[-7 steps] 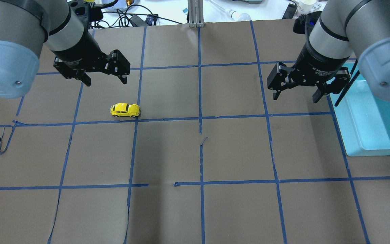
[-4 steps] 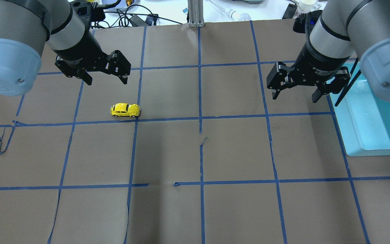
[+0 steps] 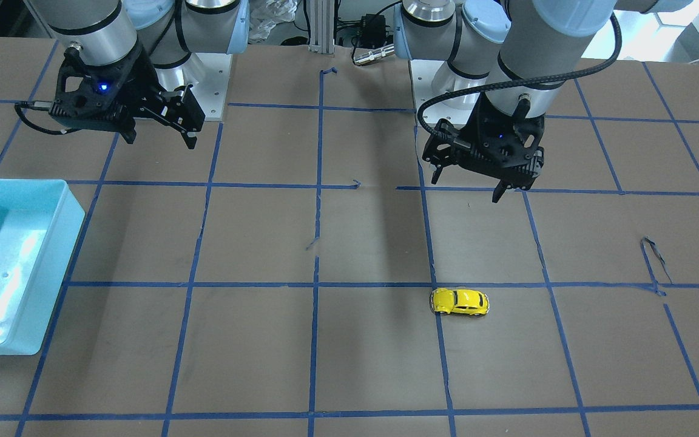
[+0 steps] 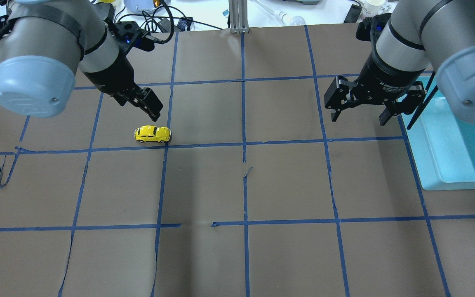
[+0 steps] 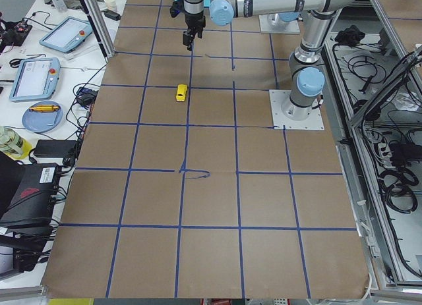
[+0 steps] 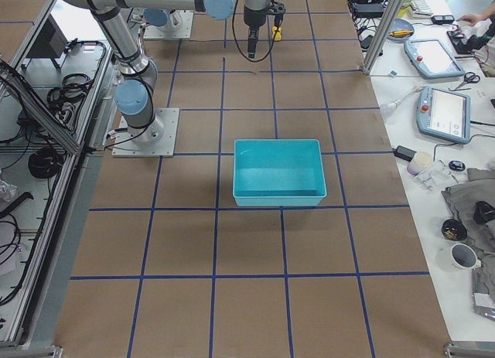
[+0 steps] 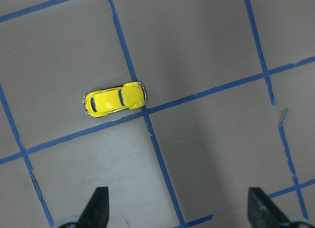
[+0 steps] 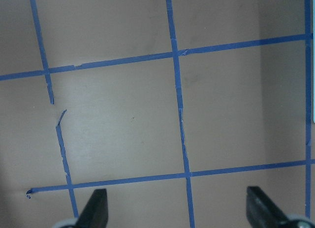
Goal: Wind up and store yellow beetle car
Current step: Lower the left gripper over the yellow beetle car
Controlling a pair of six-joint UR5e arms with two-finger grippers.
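— Where's the car right now?

— The yellow beetle car (image 4: pixel 152 134) sits on its wheels on the brown-papered table (image 4: pixel 287 185), over on the robot's left half. It's parked lengthwise along a blue tape line (image 4: pixel 204 144), right by a crossing in the grid.

— And the left arm?

— The left gripper (image 3: pixel 468 187) hangs in the air near the car, on its near side as seen from behind the robot. It isn't touching the car. Its fingers are spread wide with nothing between them. Its own camera looks down past both fingertips (image 7: pixel 98 208), and the car shows beyond them, not in the gap.

— What about the other side?

— The right gripper (image 4: pixel 358 119) hovers over bare paper, well apart from the car. Its jaws are wide apart too and it holds nothing.

— Any container?

— There's a light blue bin (image 4: pixel 425 154) on the table's right half, just beside the right gripper. I can see nothing inside it from here.
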